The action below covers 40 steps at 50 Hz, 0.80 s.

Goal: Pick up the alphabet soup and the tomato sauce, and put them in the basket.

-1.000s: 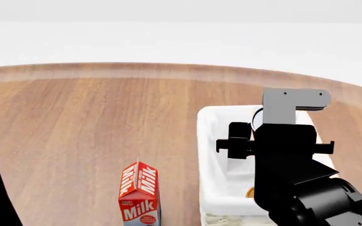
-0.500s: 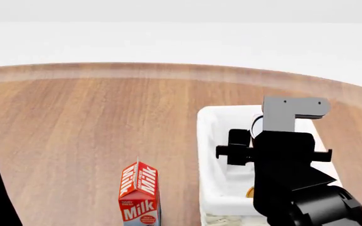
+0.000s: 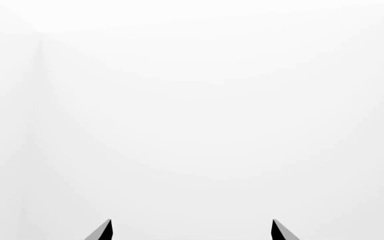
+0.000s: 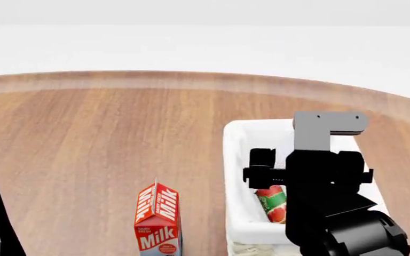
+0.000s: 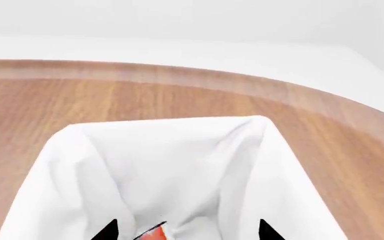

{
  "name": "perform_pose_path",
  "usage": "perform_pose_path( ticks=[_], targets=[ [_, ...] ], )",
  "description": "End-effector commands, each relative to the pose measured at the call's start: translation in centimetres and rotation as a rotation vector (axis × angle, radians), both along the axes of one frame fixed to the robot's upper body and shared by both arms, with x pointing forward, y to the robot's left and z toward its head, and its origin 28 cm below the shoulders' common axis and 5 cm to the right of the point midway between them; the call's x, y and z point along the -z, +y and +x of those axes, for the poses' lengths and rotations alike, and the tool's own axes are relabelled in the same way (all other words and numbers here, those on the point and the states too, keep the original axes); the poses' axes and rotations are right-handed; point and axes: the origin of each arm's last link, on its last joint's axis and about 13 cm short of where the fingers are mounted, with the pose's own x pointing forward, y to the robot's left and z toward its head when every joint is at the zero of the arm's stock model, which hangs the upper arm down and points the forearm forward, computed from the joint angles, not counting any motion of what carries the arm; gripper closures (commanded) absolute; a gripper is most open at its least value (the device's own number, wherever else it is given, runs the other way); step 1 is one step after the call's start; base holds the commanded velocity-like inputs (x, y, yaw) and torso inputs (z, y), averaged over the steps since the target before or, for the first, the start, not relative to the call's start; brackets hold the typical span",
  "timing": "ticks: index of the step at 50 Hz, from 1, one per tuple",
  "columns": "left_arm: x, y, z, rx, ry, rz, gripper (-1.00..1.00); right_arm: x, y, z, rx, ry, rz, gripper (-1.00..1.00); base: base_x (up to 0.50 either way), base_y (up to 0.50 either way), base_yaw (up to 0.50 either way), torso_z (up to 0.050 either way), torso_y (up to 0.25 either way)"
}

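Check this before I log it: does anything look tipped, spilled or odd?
Only the tomato sauce: it lies on its side in the basket below the right gripper. The milk carton stands upright; nothing spilled.

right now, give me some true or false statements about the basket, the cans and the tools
1. The tomato sauce lies inside the basket. True.
2. The milk carton sits inside the basket. False: it stands on the wooden table, apart from the basket, on the side toward the robot's left.
3. The right tool is over the basket. True.
4. The right tool is clamped on the tomato sauce. False: in the right wrist view its fingertips stand apart and the can lies loose below them.
5. The left tool holds the alphabet soup. False: its fingertips are apart with nothing between them, and no blue can is in view.
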Motion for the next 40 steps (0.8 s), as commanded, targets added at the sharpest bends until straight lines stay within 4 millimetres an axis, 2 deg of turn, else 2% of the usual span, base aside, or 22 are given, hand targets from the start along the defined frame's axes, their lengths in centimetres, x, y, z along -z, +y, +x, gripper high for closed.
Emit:
perform_pose_path(
  ticks=[1,8,12,27,30,40],
  targets=[
    [0.1,0.0,0.0,0.000,0.002,0.000,-1.00,-0.5,0.2,0.1,-0.017,-0.052,-0.002,-1.00,0.00,0.00,0.00,0.000,0.000],
    [0.2,0.0,0.0,0.001,0.002,-0.002,-1.00,-1.6,0.1,0.3,-0.006,-0.172,-0.023,-1.00,0.00,0.00,0.00,0.000,0.000],
    [0.1,0.0,0.0,0.000,0.002,-0.002,-1.00,-3.1,0.0,0.4,0.031,-0.325,-0.057,-1.00,0.00,0.00,0.00,0.000,0.002],
    [0.2,-0.1,0.0,0.004,0.007,0.003,-1.00,-6.2,0.3,0.1,0.083,-0.576,-0.128,-1.00,0.00,0.00,0.00,0.000,0.000],
    [0.1,0.0,0.0,0.002,0.006,0.002,-1.00,-7.3,0.4,-0.2,0.108,-0.658,-0.123,-1.00,0.00,0.00,0.00,0.000,0.000],
    [0.1,-0.1,0.0,0.002,0.005,0.003,-1.00,-9.9,1.2,-1.5,0.082,-0.776,-0.141,-1.00,0.00,0.00,0.00,0.000,0.000]
  ],
)
